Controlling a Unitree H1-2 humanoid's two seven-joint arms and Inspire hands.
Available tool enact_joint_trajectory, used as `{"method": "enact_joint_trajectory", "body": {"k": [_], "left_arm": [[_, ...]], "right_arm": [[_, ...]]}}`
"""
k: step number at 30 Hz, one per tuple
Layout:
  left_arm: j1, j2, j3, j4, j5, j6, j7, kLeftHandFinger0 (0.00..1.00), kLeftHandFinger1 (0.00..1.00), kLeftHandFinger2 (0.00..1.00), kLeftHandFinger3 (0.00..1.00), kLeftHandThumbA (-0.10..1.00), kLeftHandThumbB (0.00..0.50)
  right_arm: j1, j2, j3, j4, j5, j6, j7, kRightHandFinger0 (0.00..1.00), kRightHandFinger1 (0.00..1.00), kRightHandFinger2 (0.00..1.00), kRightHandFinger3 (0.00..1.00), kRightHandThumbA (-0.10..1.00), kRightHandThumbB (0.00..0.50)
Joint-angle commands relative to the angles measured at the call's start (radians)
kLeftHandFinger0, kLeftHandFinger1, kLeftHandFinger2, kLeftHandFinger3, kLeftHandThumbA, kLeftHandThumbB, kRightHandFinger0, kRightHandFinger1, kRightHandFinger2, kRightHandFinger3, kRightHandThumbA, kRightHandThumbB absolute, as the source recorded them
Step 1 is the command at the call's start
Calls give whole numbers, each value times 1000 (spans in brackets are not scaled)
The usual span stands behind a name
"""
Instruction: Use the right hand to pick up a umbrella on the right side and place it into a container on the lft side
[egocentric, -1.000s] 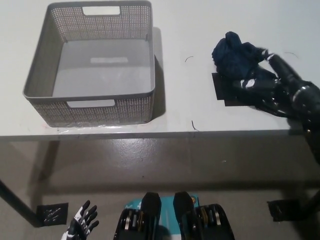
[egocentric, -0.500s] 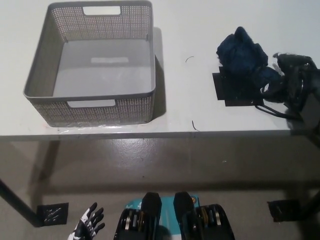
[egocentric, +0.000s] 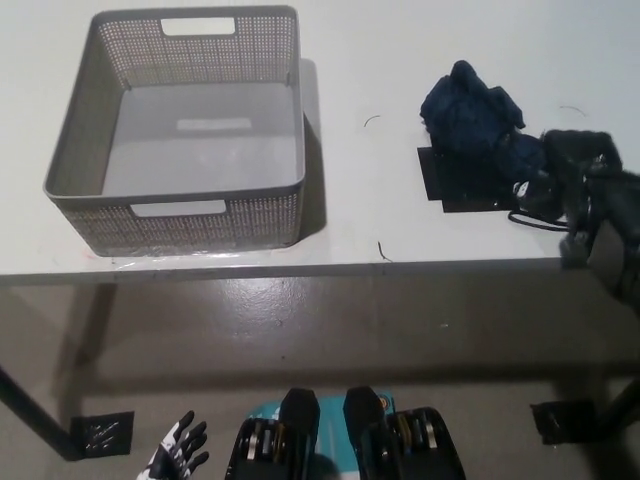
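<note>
A folded dark blue umbrella (egocentric: 472, 118) lies bunched on the white table (egocentric: 380, 60) at the right, partly on a black mat (egocentric: 445, 182). My black right hand (egocentric: 572, 165) is at the umbrella's right end, touching or very close to it; I cannot make out its grip. A thin black strap (egocentric: 530, 217) loops out below the hand. The grey perforated basket (egocentric: 70, 170) stands empty on the table's left side. Far from all this, my white left hand (egocentric: 178, 455) is in front of the table at the lower left with its fingers apart.
The table's front edge (egocentric: 300, 268) runs across the middle of the view, with grey floor (egocentric: 300, 330) below it. Bare table top (egocentric: 365, 160) separates the basket from the umbrella. Black markers (egocentric: 102, 434) lie on the floor at both lower corners.
My right hand has come down lower and turned, at the umbrella's right end. The umbrella has shifted slightly. The left hand has barely moved.
</note>
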Motion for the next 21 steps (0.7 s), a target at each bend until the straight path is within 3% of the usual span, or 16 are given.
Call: {"method": "enact_joint_trajectory", "body": {"k": [1,4,5,6,9,12,14,16,18,20,21], "left_arm": [[-7,21,9,-23,-11,-19,-19,1000,1000,1000,1000,1000,226],[-14,21,10,-8,-18,-28,-21,1000,1000,1000,1000,1000,239],[-11,23,9,-8,-15,-30,-22,1000,1000,1000,1000,1000,233],[-12,24,8,-6,-10,-34,-21,1000,1000,1000,1000,1000,232],[-6,31,10,-12,-7,-30,-20,1000,1000,1000,1000,1000,223],[-7,36,16,-9,-10,-27,-18,1000,1000,1000,1000,1000,233],[-7,37,16,-3,-19,-30,-22,1000,1000,1000,1000,1000,228],[-10,36,14,6,-18,-35,-23,1000,1000,1000,1000,1000,236],[-10,33,12,3,-13,-29,-19,1000,1000,1000,1000,1000,235],[-6,34,11,1,-12,-30,-18,1000,1000,1000,1000,1000,234],[-7,33,12,2,-12,-30,-17,1000,1000,1000,1000,1000,235]], "right_arm": [[49,5,-90,17,64,-99,-174,8,104,210,339,-100,216],[59,6,-131,21,69,-120,-197,0,41,209,349,-100,187],[65,5,-143,21,68,-130,-202,118,175,316,395,-100,191],[72,2,-155,21,70,-144,-209,123,213,316,363,-100,198],[84,-1,-179,22,71,-168,-236,0,69,186,270,-100,184],[75,4,-200,22,78,-183,-255,0,0,135,220,-100,203],[61,5,-229,18,99,-212,-256,0,31,333,257,-100,179],[32,11,-261,14,119,-219,-244,1,119,608,538,-100,188],[-3,22,-299,4,147,-245,-242,0,73,675,605,-100,191],[-39,35,-331,-10,167,-266,-226,0,182,831,725,-100,172],[-51,40,-345,-14,176,-273,-218,0,215,841,742,-100,170]]}}
